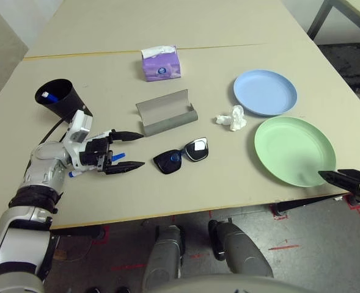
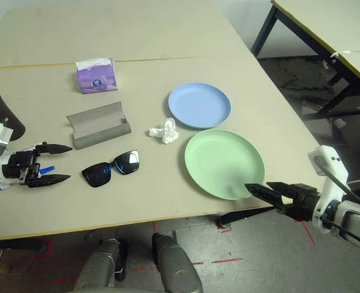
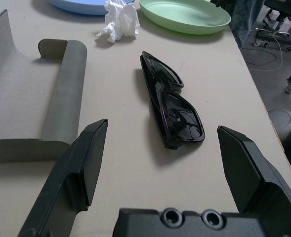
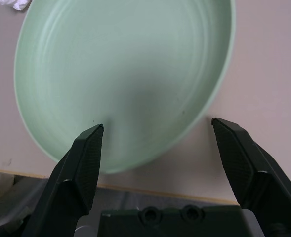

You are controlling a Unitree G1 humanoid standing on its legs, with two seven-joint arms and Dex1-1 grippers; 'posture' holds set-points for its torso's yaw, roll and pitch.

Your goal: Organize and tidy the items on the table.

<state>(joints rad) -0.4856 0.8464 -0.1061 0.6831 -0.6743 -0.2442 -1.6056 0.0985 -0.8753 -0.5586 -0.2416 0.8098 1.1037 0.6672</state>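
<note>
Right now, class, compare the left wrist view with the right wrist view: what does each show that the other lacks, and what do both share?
Left wrist view alone: the black sunglasses lying ahead of the open left gripper, the open grey glasses case beside them, and the light-blue plate.

Right wrist view alone: the open right gripper, poised over the near rim of the green plate.

Both: the light-green plate, the crumpled white tissue and the beige table.
</note>
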